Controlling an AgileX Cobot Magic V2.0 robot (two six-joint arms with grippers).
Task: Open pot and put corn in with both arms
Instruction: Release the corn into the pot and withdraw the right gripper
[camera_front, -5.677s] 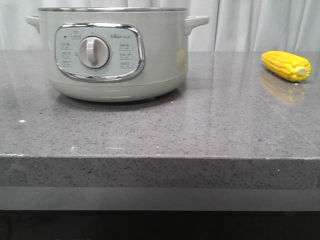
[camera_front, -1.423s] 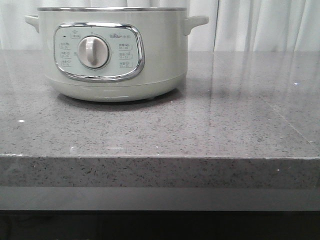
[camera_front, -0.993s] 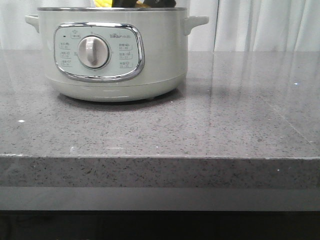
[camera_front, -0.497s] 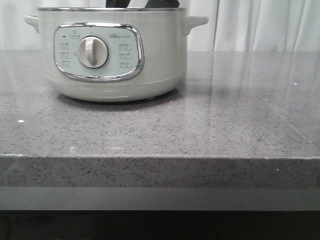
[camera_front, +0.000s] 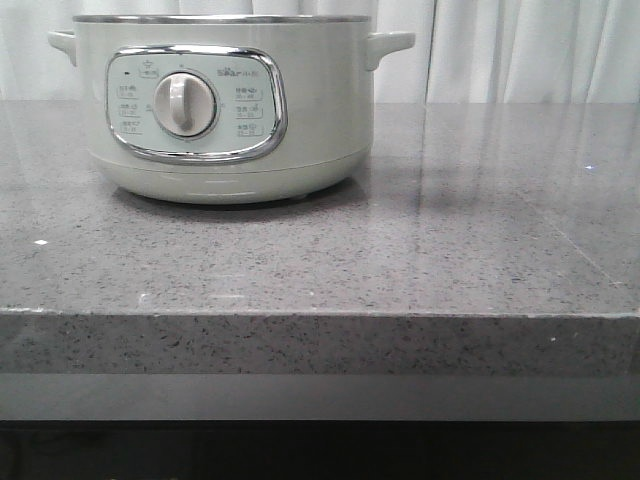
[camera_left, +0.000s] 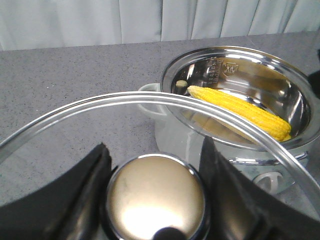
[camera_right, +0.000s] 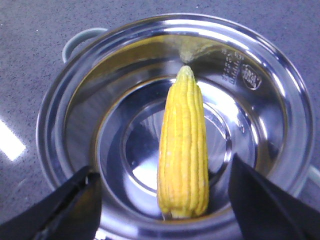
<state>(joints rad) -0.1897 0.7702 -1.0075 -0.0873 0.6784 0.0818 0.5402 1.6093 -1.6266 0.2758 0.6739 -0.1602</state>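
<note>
1. Left jaws (camera_left: 155, 200): low in the left wrist frame, the two black fingers (camera_left: 87, 187) sit either side of a shiny metal knob (camera_left: 156, 200), clamped right against it. That knob belongs to a glass lid (camera_left: 75, 130) with a steel rim that arcs across the middle of the frame, so the lid is held up clear of the pot.

2. Right jaws (camera_right: 162, 205): spread wide, one black finger (camera_right: 70, 207) at lower left of the right wrist frame and the other at lower right. Nothing between them; they just hang over the open pot.

3. The corn (camera_right: 184, 150) lies flat on the bottom of the steel bowl, dead centre of the right wrist frame, narrow tip toward the top and the blunt end toward the bottom. It shows a bit of yellow reflection on the bowl wall too.

4. In the left wrist frame the pot (camera_left: 235, 100) is at upper right, seen partly through the lid, cob stretched across the inside.

5. Front view: pot sits at upper left on the grey speckled worktop (camera_front: 400, 260), dial panel facing the camera, small handles out both sides. Neither arm nor the cob shows from here. Pale curtain (camera_front: 530, 50) behind.
</note>
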